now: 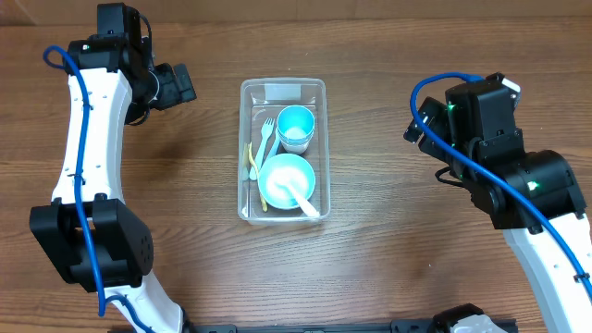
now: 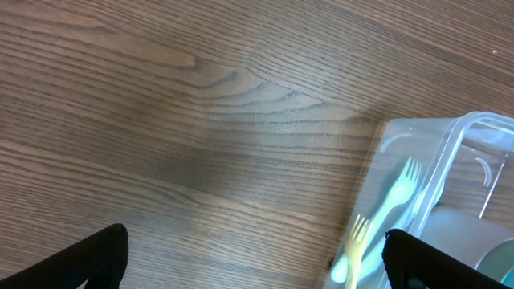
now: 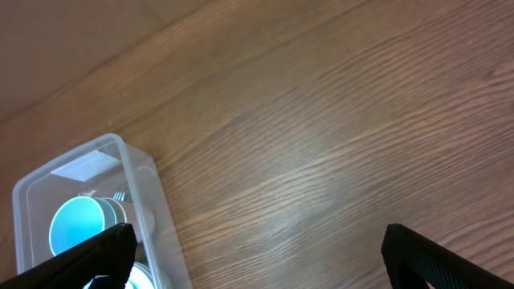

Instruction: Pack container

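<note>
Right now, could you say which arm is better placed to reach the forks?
Left, likely: the forks lie against the left wall of the bin, nearest the left arm, its jaws open.

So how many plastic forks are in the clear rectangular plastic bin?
2. A pale green plastic fork and a yellow plastic fork lie side by side along the bin's left wall. More could be hidden under the wide white bowl.

clear tabletop l/r of packed container

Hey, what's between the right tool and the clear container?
Nothing; just bare wooden table between the right tool and the container, clearest in the overhead view.
</note>
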Controlling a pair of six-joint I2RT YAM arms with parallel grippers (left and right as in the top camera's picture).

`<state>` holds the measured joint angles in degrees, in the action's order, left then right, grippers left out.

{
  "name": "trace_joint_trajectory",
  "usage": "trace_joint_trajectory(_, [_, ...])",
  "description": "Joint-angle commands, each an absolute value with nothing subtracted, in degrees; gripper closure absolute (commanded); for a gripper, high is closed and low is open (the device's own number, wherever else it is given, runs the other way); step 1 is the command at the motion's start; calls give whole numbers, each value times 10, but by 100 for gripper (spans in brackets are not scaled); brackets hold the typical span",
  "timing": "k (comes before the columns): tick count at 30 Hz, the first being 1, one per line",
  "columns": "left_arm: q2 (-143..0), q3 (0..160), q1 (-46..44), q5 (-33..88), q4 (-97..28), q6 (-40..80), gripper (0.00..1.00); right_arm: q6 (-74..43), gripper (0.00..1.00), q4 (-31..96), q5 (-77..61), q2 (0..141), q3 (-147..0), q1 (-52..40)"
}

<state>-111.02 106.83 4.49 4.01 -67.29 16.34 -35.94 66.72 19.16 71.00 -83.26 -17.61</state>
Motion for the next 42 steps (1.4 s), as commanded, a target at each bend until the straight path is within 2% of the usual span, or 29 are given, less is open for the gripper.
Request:
trace_joint_trajectory(1, [-1116, 1081, 45, 40, -671, 154, 0, -356, 0, 625, 208, 707, -844, -173])
trace_joint_trajectory(5, [-1116, 1081, 45, 40, -671, 154, 0, -353, 0, 483, 208, 607, -805, -173])
trace_joint_trajectory(10, [-1116, 1081, 45, 40, -671, 154, 0, -248, 0, 293, 205, 397, -653, -161])
trace_joint_trajectory(16, [-1116, 1081, 45, 40, -671, 154, 0, -234, 0, 200, 187, 186, -443, -97])
trace_joint_trajectory(21, [-1116, 1081, 45, 40, -671, 154, 0, -103, 0, 127, 59, 69, -282, -50])
trace_joint_trajectory(26, [-1116, 1081, 45, 40, -671, 154, 0, 15, 0, 95, -48, 5, -163, -22])
trace_joint_trajectory(42, [-1117, 1081, 48, 40, -670, 154, 0, 14, 0, 15, -53, 2, -9, -6])
